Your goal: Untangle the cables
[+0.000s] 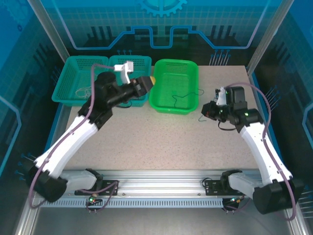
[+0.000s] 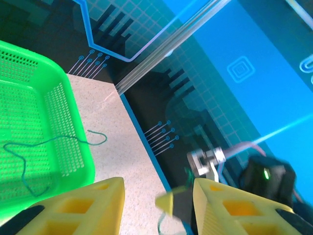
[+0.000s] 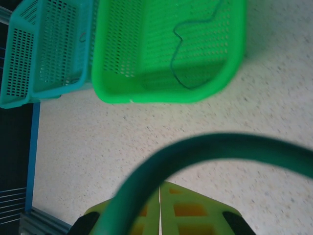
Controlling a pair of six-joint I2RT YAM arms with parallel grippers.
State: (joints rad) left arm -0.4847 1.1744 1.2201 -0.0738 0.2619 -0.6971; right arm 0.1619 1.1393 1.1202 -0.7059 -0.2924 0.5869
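A thin dark green cable [image 1: 185, 95] lies in the bright green basket [image 1: 166, 105]; its end hangs over the right rim onto the table [image 2: 98, 137]. My left gripper [image 1: 150, 81] hovers open at the basket's left rim, its yellow fingers [image 2: 93, 205] wide apart with nothing between them. My right gripper [image 1: 207, 113] is to the right of the basket, shut on another dark green cable [image 3: 195, 149], which loops close in front of the right wrist camera above the shut gripper [image 3: 160, 198]. A short piece of that cable [image 1: 202, 118] trails on the table.
Two teal baskets [image 1: 73, 98] stand left of the green basket; the far left one holds a thin white cable [image 1: 84, 90]. The speckled table [image 1: 166, 142] is bare in front of the baskets. Blue enclosure walls close in on the back and sides.
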